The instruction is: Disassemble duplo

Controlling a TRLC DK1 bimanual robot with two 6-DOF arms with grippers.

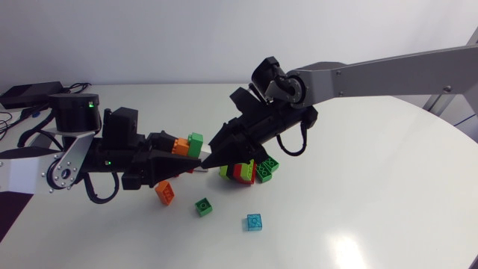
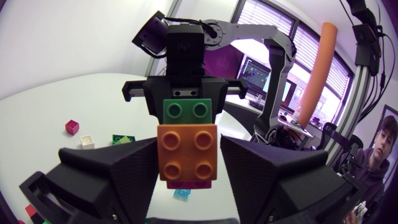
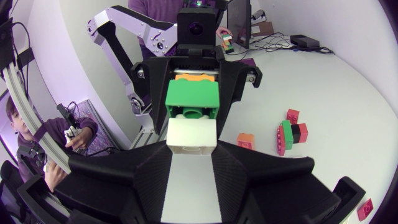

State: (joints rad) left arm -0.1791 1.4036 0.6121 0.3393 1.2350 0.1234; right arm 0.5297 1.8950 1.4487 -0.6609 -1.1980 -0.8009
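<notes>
**Workpiece.** The duplo stack (image 1: 188, 143) is four moulded plastic bricks pressed together. It is held clear of the white round worktop (image 1: 358, 187), bridging the two arms.

**Grip state.**
- The left pincer (image 2: 188, 149) is pinching the orange four-stud plastic brick (image 2: 188, 155) at one end.
- The right pincer (image 3: 191, 142) is pinching the white plastic brick (image 3: 191, 134) at the other end.
- The green plastic brick (image 3: 191, 99) sits between them, and neither pincer grips it.

**Handling.** The bricks are probably light, stiff and hard-walled. Their smooth, glossy sides could slip under a broad wedge finger. The joints hold by stud friction alone, so they should yield to a tilt or peel more readily than to a straight pull. Take hold on two opposite flat side walls, seated deep between the fingers, never on the studs. The green plastic brick may come away with either end.

**Below the stack.** On the worktop lie a loose orange brick (image 1: 165, 193), a loose green brick (image 1: 203, 206), a translucent blue brick (image 1: 255, 222) and a red-and-green brick cluster (image 1: 250, 170).
</notes>
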